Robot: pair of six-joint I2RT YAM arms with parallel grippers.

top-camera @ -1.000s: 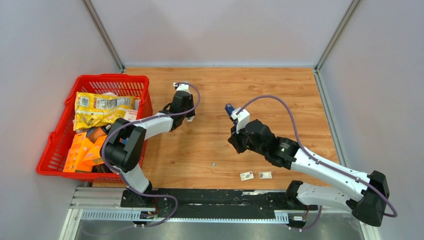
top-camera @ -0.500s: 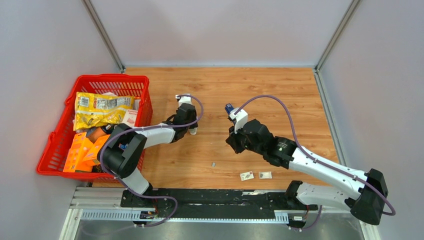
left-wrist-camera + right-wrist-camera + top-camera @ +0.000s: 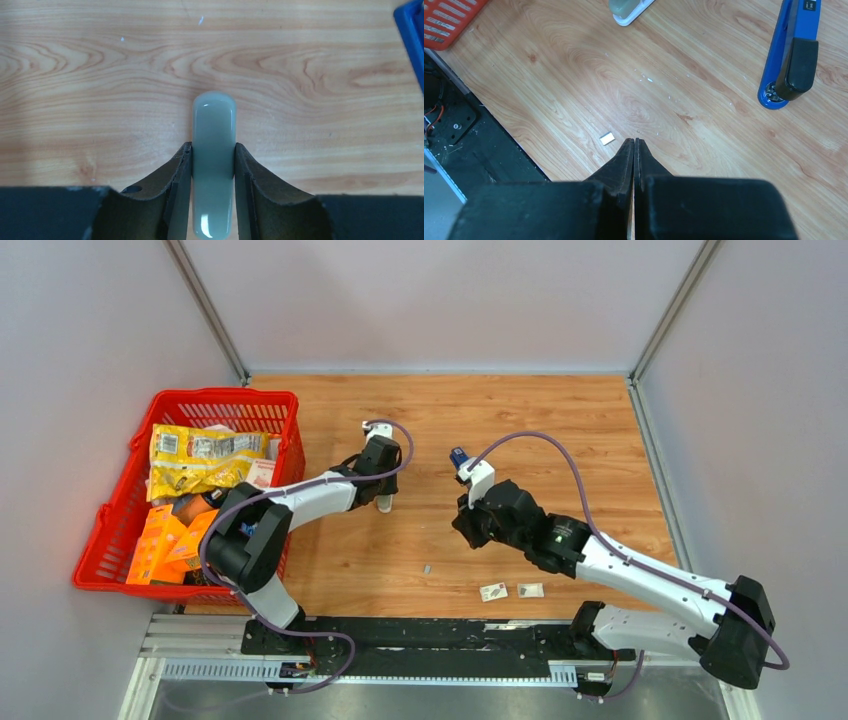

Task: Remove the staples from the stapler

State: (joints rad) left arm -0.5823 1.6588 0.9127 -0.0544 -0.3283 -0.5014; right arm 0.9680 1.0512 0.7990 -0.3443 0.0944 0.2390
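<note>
My left gripper (image 3: 213, 150) is shut on a pale grey-green stapler (image 3: 213, 120) and holds it over the wood; both also show in the top view (image 3: 383, 498), and the stapler's white base shows in the right wrist view (image 3: 629, 10). A blue stapler (image 3: 791, 55) with a black top lies to the right (image 3: 458, 457); its edge shows in the left wrist view (image 3: 412, 30). A short grey strip of staples (image 3: 607, 138) lies on the wood (image 3: 427, 567). My right gripper (image 3: 634, 142) is shut and empty, hovering just right of that strip.
A red basket (image 3: 120, 520) with yellow and orange snack packs stands at the left. Two small white printed packets (image 3: 493, 591) (image 3: 530, 590) lie near the table's front edge. A black rail (image 3: 469, 145) runs along that edge.
My left gripper has carried the pale stapler slightly nearer, towards the table's middle. The right arm has barely shifted.
</note>
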